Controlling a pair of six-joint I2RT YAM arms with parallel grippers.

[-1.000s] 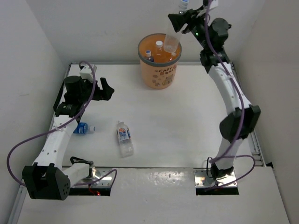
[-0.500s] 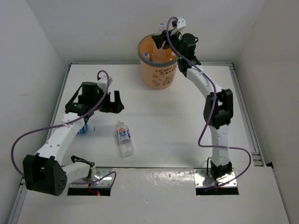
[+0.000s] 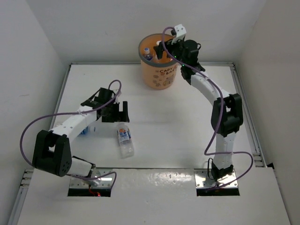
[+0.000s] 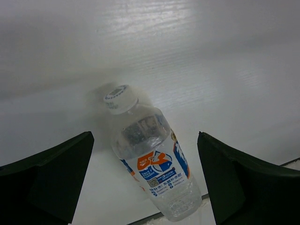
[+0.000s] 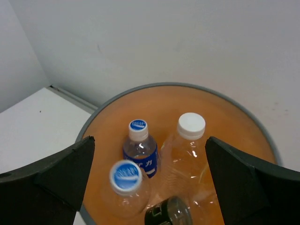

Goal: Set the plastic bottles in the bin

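**Item 1, your left pincer** [image 4: 145,174]: jaws wide apart and empty. In the wrist view, the white-orange bottle [image 4: 152,164] lies on the desk [image 4: 225,70] between the two fingers, below them and untouched, with its white cap toward 11 o'clock. From overhead, the pincer hangs at 12 o'clock of that bottle's cap.

**Item 2, left arm:** you have it low over the desk. It reaches from its near-left base toward 2 o'clock, with the wrist tipped down.

**Item 3, blue-labelled bottle** [image 3: 84,130]: it lies on its side at 9 o'clock of the white-orange one, partly hidden under the left arm.

**Item 4, your right pincer** [image 5: 150,180]: jaws spread and holding nothing. It hangs over the mouth of the bin [image 5: 96,123].

**Item 5, right arm:** it rises from its near-right base and arches toward 11 o'clock, as far as the bin at the desk's 12 o'clock edge.

**Item 6, bin contents:** you can see three bottles upright inside, two with blue-printed caps and one with a plain white cap. There is also a dark round top that cannot be identified.
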